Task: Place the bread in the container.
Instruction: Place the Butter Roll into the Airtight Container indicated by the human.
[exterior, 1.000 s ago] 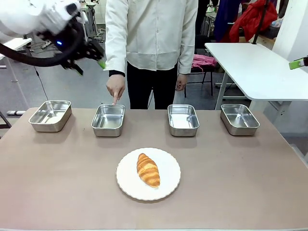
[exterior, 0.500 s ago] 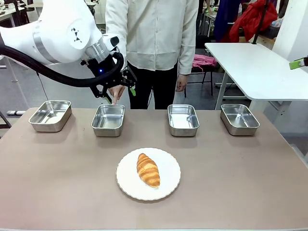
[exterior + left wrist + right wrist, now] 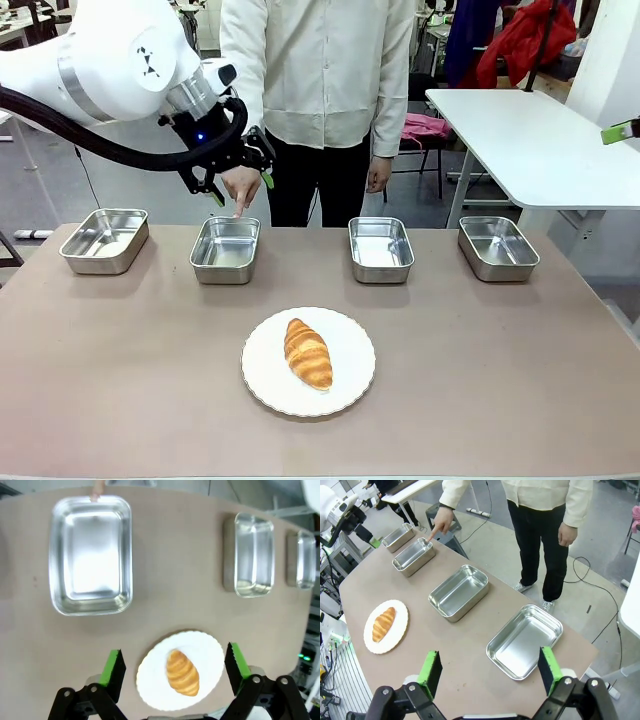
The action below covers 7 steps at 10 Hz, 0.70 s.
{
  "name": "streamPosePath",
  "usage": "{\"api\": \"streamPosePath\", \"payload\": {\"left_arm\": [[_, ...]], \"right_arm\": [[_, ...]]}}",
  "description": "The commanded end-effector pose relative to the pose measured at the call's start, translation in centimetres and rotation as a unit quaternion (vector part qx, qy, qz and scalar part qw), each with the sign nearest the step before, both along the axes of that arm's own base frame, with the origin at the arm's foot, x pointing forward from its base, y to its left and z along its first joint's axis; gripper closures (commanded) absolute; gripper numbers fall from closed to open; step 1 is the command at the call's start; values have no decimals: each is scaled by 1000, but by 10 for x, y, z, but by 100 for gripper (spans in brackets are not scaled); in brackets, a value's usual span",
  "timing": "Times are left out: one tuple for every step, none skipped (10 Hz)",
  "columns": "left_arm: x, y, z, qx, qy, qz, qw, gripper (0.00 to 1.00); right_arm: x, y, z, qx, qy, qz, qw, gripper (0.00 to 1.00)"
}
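Left fingers (image 3: 111,667) wide apart, empty. That glossy golden-brown croissant (image 3: 308,353) could slip out, or miss the shiny rectangular steel pan (image 3: 224,250) being pointed at.

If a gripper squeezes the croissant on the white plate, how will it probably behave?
The croissant looks puffy with a ridged crust, so it is probably light and may crush under a firm squeeze. Its glossy surface may be slightly slippery. It lies flat and oblong on the plate, so rolling seems unlikely.
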State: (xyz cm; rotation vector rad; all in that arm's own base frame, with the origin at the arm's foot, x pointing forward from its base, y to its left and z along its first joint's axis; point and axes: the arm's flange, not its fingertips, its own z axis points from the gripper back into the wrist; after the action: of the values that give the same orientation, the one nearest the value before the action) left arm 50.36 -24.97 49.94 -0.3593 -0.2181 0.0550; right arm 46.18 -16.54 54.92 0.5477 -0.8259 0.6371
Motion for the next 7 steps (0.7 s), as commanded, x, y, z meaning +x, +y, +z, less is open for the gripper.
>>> {"api": "streamPosePath", "payload": {"left_arm": [[-35, -38, -9, 24, 21, -1, 999, 0], [-47, -57, -18, 17, 37, 8, 999, 0], [-57, -74, -26, 18, 53, 19, 998, 0], [-70, -89, -37, 34, 69, 24, 997, 0], [-80, -100, -48, 48, 86, 24, 995, 0], [-89, -109, -60, 52, 107, 35, 992, 0], [-101, -116, -74, 50, 119, 46, 991, 0]], "right_arm": [[0, 1, 2, 4, -4, -1, 1000, 0], [0, 1, 2, 4, -4, -1, 1000, 0], [0, 1, 2, 4, -4, -1, 1000, 0], [0, 1, 2, 4, -4, -1, 1000, 0], [0, 1, 2, 4, -4, -1, 1000, 0], [0, 1, 2, 4, -4, -1, 1000, 0], [0, 1, 2, 4, -4, -1, 1000, 0]]}}
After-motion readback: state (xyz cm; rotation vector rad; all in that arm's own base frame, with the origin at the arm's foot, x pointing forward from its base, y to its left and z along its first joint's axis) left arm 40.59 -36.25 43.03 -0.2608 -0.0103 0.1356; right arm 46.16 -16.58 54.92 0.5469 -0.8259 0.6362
